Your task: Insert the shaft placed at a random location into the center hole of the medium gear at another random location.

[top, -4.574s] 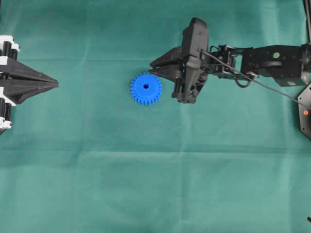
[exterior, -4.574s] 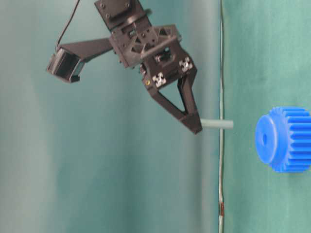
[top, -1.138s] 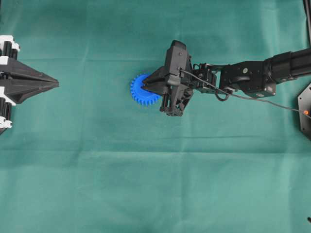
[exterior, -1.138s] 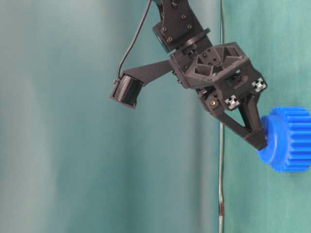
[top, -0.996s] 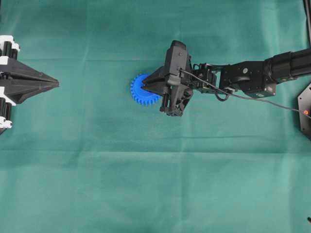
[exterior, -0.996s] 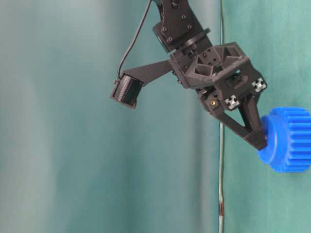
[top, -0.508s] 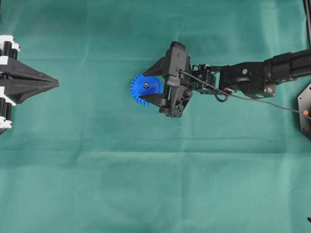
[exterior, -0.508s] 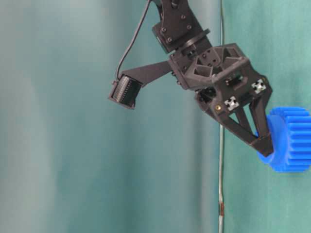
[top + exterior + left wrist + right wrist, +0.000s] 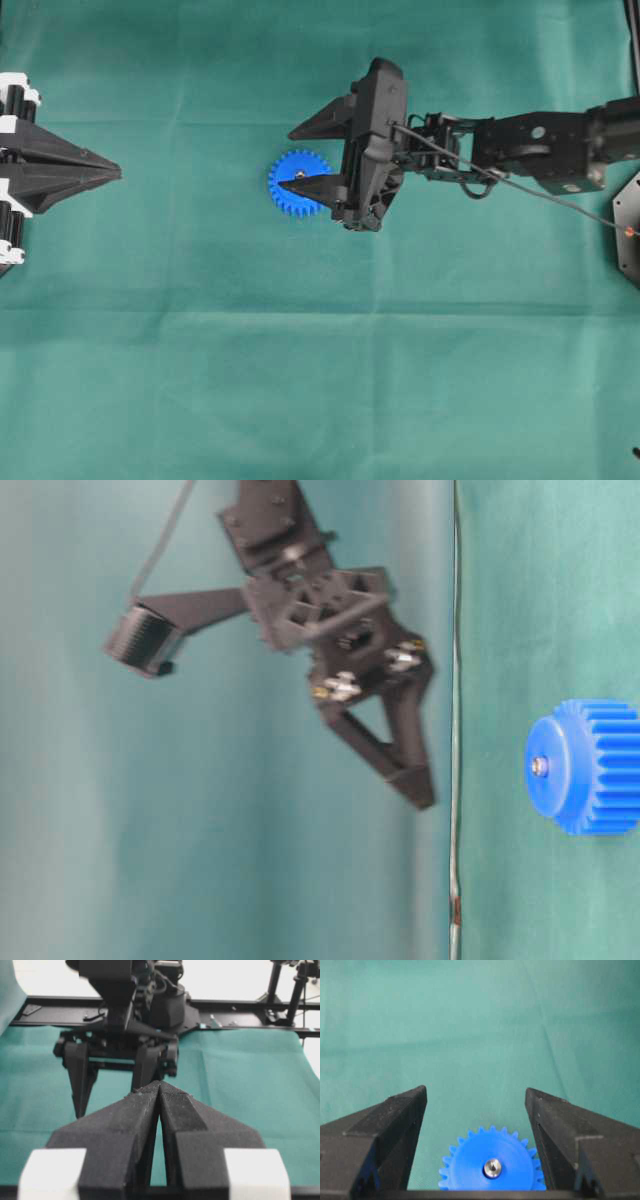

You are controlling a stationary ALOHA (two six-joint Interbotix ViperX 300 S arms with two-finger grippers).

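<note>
Your right gripper (image 9: 300, 158) hangs above the medium gear (image 9: 299, 183) with its jaws spread wide and empty. Your left gripper (image 9: 115, 174) sits well apart at the table edge, jaws pressed together. The shaft (image 9: 493, 1167) stands in the center hole, its shiny end showing at the hub. Risk: a low jaw sweeping sideways could catch the teeth and tip the gear.

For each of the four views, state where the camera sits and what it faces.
Overhead: above, looking down on the green cloth, both arms.
Table-level: low, side-on, right gripper raised off the bright blue plastic gear.
Left wrist: along shut left gripper toward the right arm.
Right wrist: between open jaws, onto the gear.
All but the left wrist view show the gear.
</note>
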